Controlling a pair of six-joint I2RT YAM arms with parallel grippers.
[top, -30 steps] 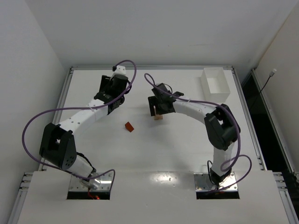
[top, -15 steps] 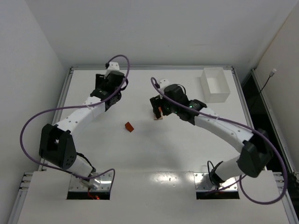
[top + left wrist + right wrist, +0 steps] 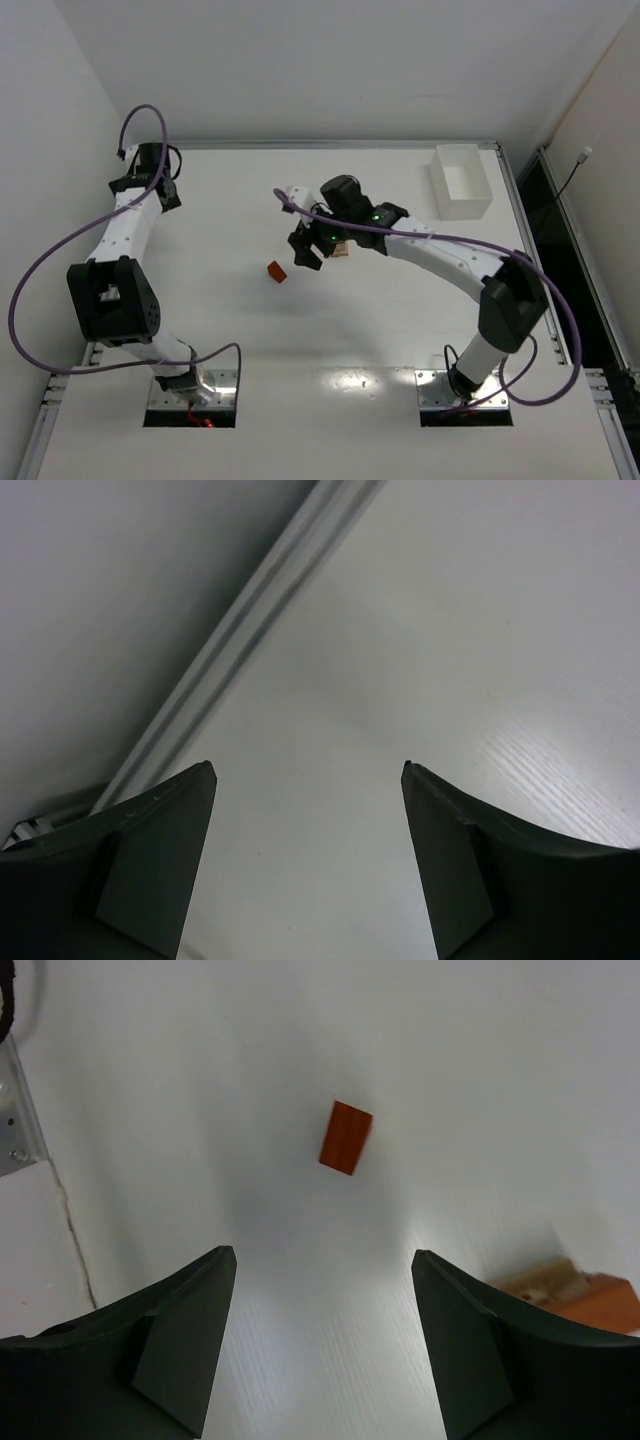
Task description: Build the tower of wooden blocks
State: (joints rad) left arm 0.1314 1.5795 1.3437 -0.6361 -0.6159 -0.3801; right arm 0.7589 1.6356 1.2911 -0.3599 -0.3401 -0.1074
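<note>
Overhead and wrist views of a block-stacking cell. The white table (image 3: 400,330) carries all the work. The left arm (image 3: 125,225) is folded back toward the far left corner, probably so that the middle is free for its partner. The right arm (image 3: 440,250) stretches across the centre. The white bin (image 3: 461,181) sits at the far right, well apart from the blocks.

The left gripper (image 3: 308,768) points at bare table beside the edge rail (image 3: 250,630). Its fingers are spread and nothing lies between them.

The right gripper (image 3: 322,1255) hovers between the two groups of blocks. Its fingers are wide apart and empty, a stance that suits coming down over a small piece.

The wood block tower (image 3: 342,249) stands near the table's centre, just beside the right gripper. In the wrist view it shows only as a blurred pale and reddish patch (image 3: 570,1295) at the lower right.

The loose reddish-brown block (image 3: 346,1137) lies flat ahead of the open fingers. It is apart from the tower and looks like the next piece to fetch.
</note>
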